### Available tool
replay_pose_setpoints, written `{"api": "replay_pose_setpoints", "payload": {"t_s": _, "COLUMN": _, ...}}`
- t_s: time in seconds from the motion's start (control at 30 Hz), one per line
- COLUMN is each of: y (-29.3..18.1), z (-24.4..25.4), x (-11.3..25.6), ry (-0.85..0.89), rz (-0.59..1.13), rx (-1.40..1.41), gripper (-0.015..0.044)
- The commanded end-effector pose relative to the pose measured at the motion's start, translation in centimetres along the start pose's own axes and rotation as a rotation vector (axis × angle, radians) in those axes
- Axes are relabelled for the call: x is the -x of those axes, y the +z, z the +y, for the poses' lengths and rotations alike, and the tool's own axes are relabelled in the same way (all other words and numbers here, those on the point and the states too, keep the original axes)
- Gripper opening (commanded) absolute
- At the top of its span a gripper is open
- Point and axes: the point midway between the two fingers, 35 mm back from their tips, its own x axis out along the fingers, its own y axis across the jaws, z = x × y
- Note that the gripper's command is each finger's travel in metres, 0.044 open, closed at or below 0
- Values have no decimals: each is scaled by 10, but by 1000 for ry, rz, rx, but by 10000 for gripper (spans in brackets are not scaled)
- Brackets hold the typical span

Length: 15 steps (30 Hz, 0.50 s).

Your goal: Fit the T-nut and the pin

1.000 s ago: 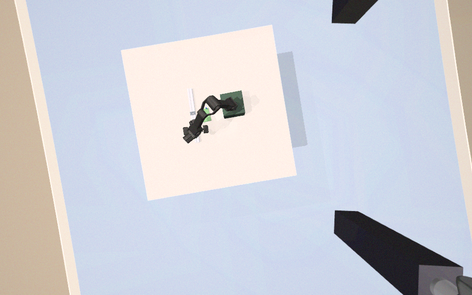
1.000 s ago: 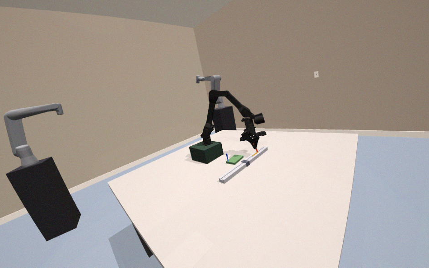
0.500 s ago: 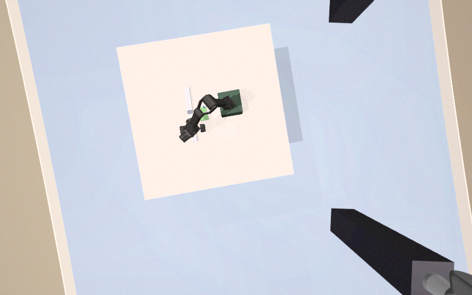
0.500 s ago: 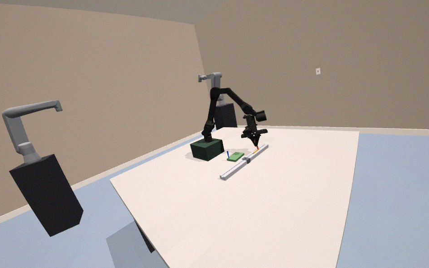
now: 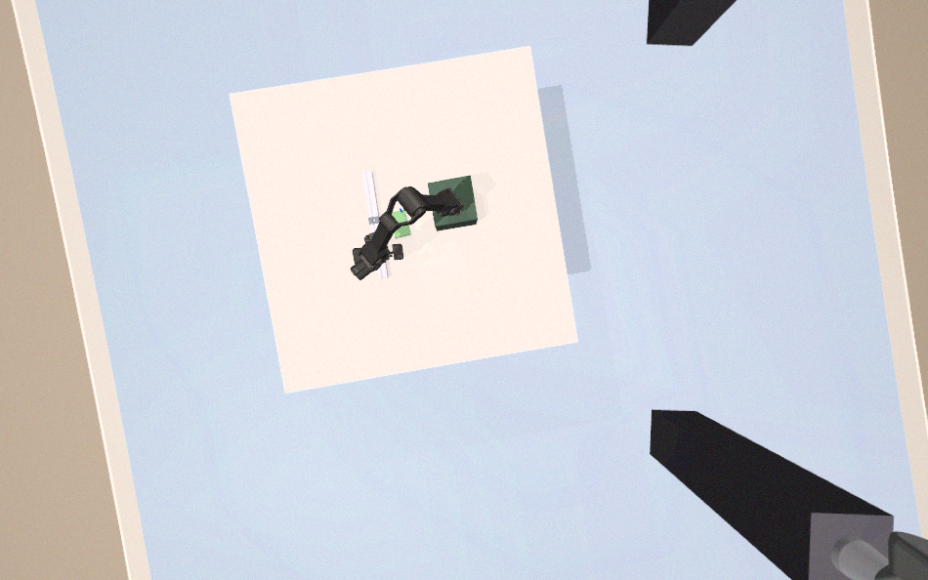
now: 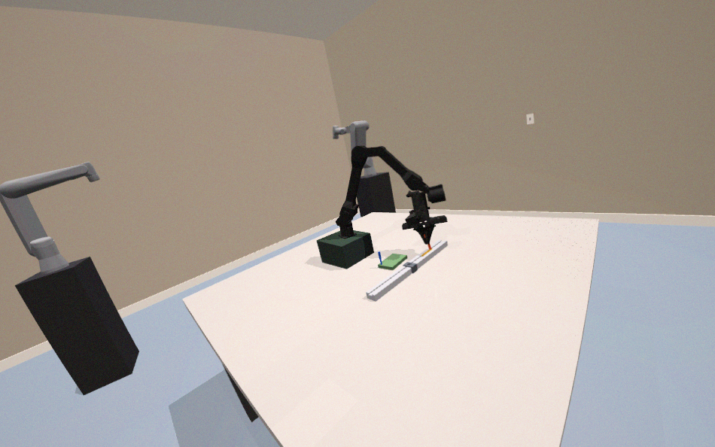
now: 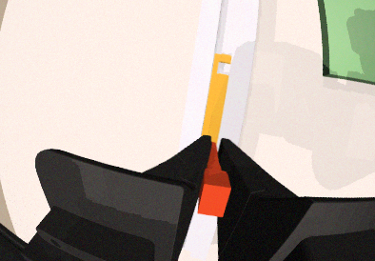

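Beside the rail, you have the green tray; the dark bracket straddles it. Your arm arches over, its tool pinching the orange handle of the brass T-nut at the rail's slot.

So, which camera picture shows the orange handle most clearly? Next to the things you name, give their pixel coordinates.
The wrist view: the orange handle [image 6: 430, 247] [image 7: 214, 199] is large there, between the fingers of the hand [image 6: 427, 244] [image 7: 214, 144]. The exterior view shows only a small piece below the fingertips. In the top view I cannot see it; the arm [image 5: 384, 230] seems to cover it.
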Motion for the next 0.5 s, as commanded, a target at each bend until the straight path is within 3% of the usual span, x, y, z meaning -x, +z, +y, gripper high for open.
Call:
{"api": "replay_pose_setpoints", "payload": {"t_s": 0.0, "y": -1, "z": 1, "x": 0, "ry": -11, "rz": 3, "rx": 6, "gripper": -150}}
{"api": "replay_pose_setpoints", "payload": {"t_s": 0.47, "y": -1, "z": 3, "x": 0, "ry": -40, "rz": 3, "rx": 13, "gripper": -150}}
